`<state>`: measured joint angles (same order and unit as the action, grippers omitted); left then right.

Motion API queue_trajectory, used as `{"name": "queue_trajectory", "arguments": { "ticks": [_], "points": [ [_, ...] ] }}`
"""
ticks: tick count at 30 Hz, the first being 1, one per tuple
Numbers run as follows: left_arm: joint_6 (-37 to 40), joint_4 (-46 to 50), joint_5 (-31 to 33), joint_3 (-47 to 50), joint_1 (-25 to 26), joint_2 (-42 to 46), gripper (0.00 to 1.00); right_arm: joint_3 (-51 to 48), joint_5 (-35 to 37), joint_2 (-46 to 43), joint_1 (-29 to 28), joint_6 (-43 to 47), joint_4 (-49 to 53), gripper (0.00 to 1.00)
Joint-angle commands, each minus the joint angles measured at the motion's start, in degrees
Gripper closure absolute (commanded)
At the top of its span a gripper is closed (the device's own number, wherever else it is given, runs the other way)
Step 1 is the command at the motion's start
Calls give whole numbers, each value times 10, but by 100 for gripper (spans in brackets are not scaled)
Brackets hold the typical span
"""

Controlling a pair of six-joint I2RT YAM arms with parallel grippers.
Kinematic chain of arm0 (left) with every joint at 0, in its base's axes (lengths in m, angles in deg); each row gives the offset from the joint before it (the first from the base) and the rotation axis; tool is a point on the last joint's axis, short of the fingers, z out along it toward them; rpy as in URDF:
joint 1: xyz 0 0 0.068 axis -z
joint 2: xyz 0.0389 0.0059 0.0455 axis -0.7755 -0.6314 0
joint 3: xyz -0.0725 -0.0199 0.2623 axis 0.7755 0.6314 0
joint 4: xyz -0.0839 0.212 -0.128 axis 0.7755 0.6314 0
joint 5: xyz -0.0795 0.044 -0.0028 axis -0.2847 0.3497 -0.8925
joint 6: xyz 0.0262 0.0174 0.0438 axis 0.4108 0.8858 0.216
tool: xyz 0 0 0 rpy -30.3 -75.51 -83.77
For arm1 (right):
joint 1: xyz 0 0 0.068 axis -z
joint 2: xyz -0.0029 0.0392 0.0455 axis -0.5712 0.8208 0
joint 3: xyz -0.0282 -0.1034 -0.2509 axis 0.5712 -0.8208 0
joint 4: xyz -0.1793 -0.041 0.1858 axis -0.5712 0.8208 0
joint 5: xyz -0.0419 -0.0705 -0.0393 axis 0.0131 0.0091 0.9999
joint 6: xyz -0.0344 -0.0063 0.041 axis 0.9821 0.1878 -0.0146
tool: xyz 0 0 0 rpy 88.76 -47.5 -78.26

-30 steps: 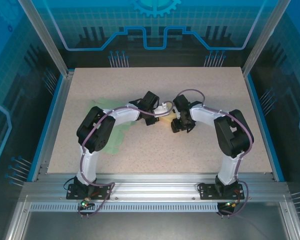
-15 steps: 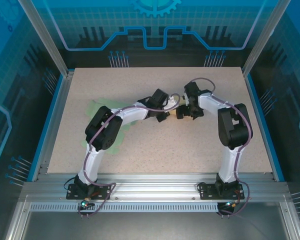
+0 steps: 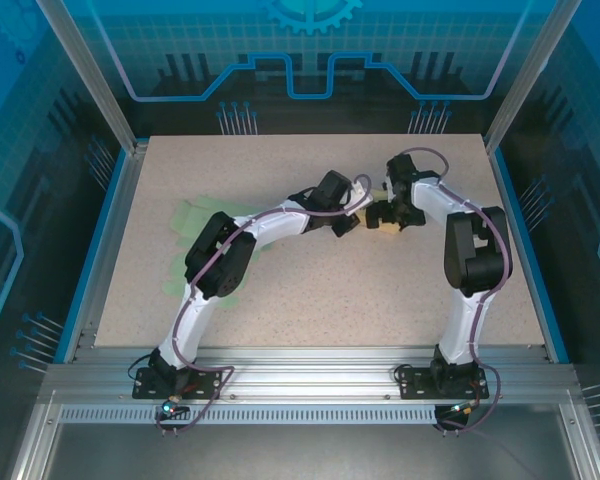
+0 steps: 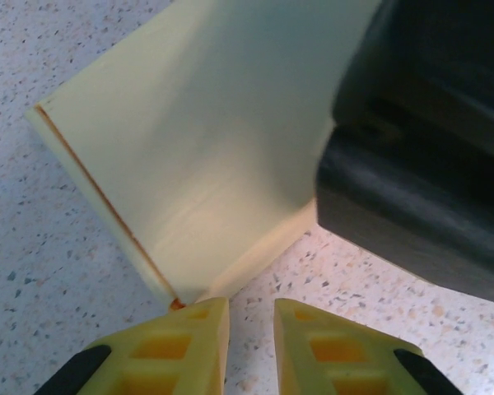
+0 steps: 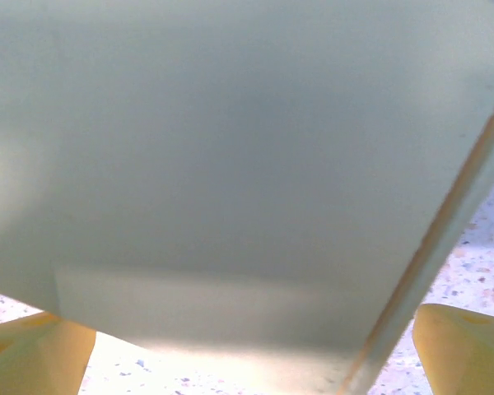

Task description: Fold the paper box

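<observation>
left wrist view puts the paper box (image 4: 206,156) straight ahead of the left pincer (image 4: 251,317), its lower corner at or just touching one fingertip. the jaws stand a narrow slit apart with bare table (image 4: 49,247) showing between them, so nothing is gripped. seen from the right wrist, a broad pale panel of the box rises just ahead of the right pincer (image 5: 251,329), whose fingers are spread wide to either side of it. they look to be clear of the card, holding nothing. the box looks like thin pale-yellow card: light, fairly stiff across a panel, loose at its creases, likely to skid on the smooth speckled top and to dent if squeezed mid-panel. the better hold is probably a free edge or flap close to a fold line, with the other pincer bracing the far side. beyond the box, off to one side of the left pincer, looms the dark body (image 4: 420,164) of the right arm, so the two pincers sit nose to nose and could knock together. a pale green sheet (image 3: 192,215) lies well behind the left pincer, out of the way.
</observation>
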<state>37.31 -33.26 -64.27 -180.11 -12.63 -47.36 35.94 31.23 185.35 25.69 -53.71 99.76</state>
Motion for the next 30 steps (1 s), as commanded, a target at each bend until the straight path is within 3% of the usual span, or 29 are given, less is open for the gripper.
{"name": "queue_trajectory", "arguments": {
  "ticks": [1,9,18,23,30],
  "points": [
    [-19,0,-15,-11,1,-1,75,17,25,16,12,5,34,0],
    [-38,-52,35,86,-1,103,64,14,73,-3,28,4,50,0],
    [-99,-90,140,230,-25,274,36,8,96,-16,63,-34,47,0],
    [-164,-86,211,331,-49,397,1,-16,52,-68,55,-45,39,0],
    [-287,8,371,460,-80,557,1,-118,-100,-228,-16,-127,-41,0]
  ]
}}
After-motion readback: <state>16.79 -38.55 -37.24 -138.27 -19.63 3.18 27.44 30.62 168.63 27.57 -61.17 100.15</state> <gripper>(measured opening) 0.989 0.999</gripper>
